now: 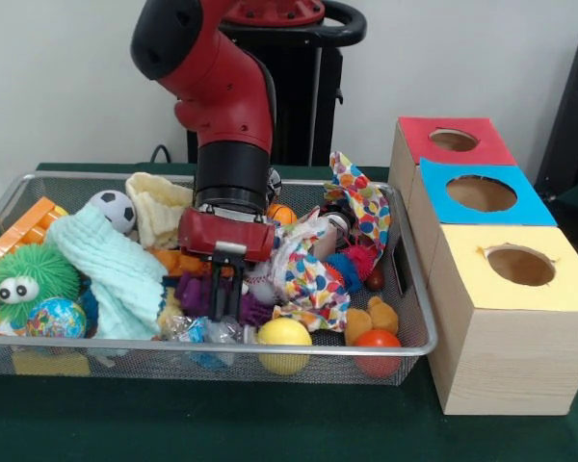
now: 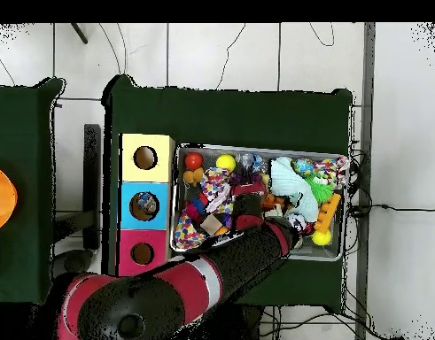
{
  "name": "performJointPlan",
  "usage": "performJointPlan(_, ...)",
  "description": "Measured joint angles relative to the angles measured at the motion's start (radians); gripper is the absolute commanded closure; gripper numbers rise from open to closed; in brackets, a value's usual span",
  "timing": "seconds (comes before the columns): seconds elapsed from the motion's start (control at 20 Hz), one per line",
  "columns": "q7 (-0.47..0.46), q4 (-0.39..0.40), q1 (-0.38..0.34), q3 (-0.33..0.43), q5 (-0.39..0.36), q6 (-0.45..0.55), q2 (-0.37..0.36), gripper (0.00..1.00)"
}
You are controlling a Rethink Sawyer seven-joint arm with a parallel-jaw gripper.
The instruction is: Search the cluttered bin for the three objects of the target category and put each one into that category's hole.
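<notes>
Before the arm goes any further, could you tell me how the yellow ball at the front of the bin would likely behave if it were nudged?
The yellow ball looks smooth and round, so it would probably roll. It sits against the wire bin front wall beside a red ball, so it likely rolls sideways only. Closing fingers might squeeze it out.

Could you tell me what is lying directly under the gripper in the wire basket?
Under the gripper lies a purple spiky toy beside a polka-dot cloth. The arm hides whatever lies behind, and deeper layers are covered.
</notes>
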Motion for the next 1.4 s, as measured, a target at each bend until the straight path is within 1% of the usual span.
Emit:
performJointPlan(0.1, 0.067, -0.023, 0.008, 0.031, -0.291, 0.088, -0.045, 1.00)
performJointPlan(0.2, 0.118, -0.036, 0.014, 0.042, -0.442, 0.143, -0.072, 1.00)
performJointPlan(0.25, 0.167, -0.048, 0.020, 0.050, -0.552, 0.191, -0.094, 1.00)
performJointPlan(0.3, 0.218, -0.060, 0.026, 0.055, -0.642, 0.234, -0.115, 1.00)
performJointPlan(0.35, 0.252, -0.068, 0.030, 0.057, -0.688, 0.259, -0.127, 1.00)
performJointPlan(0.4, 0.371, -0.091, 0.043, 0.059, -0.807, 0.332, -0.161, 1.00)
performJointPlan(0.5, 0.445, -0.103, 0.050, 0.060, -0.857, 0.366, -0.177, 1.00)
performJointPlan(0.6, 0.551, -0.114, 0.058, 0.059, -0.910, 0.401, -0.191, 1.00)
performJointPlan(0.65, 0.576, -0.115, 0.060, 0.059, -0.921, 0.407, -0.193, 1.00)
performJointPlan(0.8, 0.692, -0.115, 0.067, 0.060, -0.962, 0.414, -0.200, 1.00)
performJointPlan(0.85, 0.705, -0.115, 0.066, 0.060, -0.963, 0.414, -0.202, 1.00)
performJointPlan(1.1, 0.710, -0.112, 0.061, 0.060, -0.954, 0.414, -0.217, 1.00)
performJointPlan(1.25, 0.710, -0.105, 0.050, 0.060, -0.936, 0.414, -0.250, 1.00)
performJointPlan(1.4, 0.710, -0.101, 0.048, 0.060, -0.936, 0.414, -0.272, 1.00)
